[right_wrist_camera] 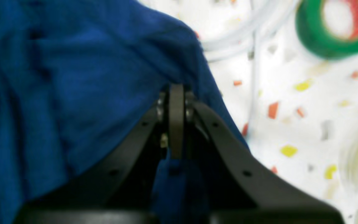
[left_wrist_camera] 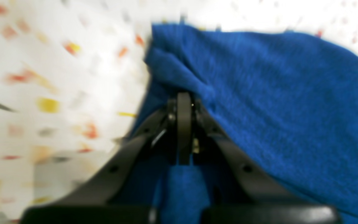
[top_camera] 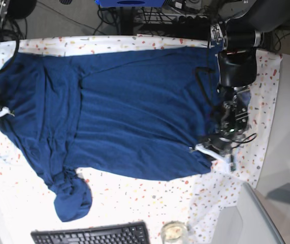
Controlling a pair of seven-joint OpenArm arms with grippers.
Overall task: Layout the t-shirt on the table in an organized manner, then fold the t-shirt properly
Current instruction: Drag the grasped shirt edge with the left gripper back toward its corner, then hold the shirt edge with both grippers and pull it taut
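Speckled white cloth covers the table point(left_wrist_camera: 57, 93) in the left wrist view, where the left gripper point(left_wrist_camera: 184, 102) is pinched tight on a bunched edge of the t-shirt point(left_wrist_camera: 275, 102), bare cloth lying open to its left. From the right wrist, the right gripper point(right_wrist_camera: 176, 96) is likewise clamped on blue fabric, with a green tape roll point(right_wrist_camera: 331, 28) far right. Seen from the base view, the shirt spreads wide across the table, a keyboard point(top_camera: 91, 235) near the bottom edge.

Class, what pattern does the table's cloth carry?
The table cloth is white, speckled with small red, yellow and grey flecks; the right wrist view shows it best.
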